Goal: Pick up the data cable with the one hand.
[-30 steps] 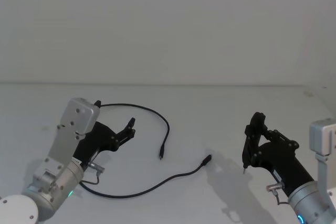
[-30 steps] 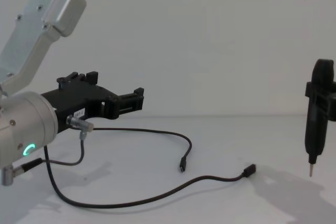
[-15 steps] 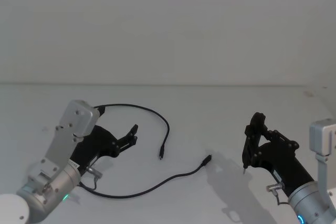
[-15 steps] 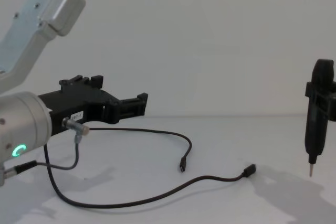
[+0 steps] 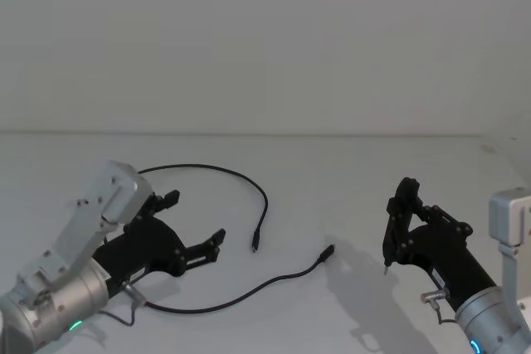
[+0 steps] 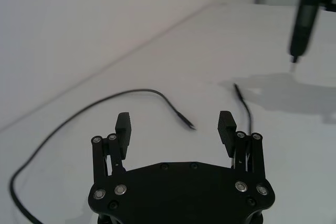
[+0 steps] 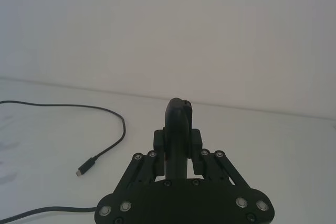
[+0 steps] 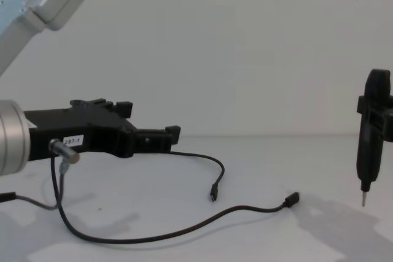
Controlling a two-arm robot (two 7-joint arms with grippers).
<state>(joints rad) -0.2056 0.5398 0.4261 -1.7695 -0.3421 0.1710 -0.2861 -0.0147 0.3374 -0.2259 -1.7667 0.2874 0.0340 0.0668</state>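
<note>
No grasp yet: data cable (image 5: pixel 203 166) flat on the table (image 5: pixel 348 172), untouched. Hovering over the cable's loop, left gripper (image 5: pixel 195 217), fingers spread wide. Well beyond the cable's free plug, right gripper (image 7: pixel 178 145), parked, clamped on a pen tool (image 8: pixel 368 139). Open room all round the cable. To do, by the look of it: drop, close, lift.

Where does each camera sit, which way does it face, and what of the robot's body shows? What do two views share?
Head view: on the head, facing forward and down at the table; both arms show, the left gripper open, the right gripper shut on the pen-shaped tool.
Chest view: lower, facing across the table; the left gripper from the side.
Left wrist view: behind its own fingers, facing the data cable.
Right wrist view: behind its fingers and the tool.
Shared: all four see the data cable.
</note>
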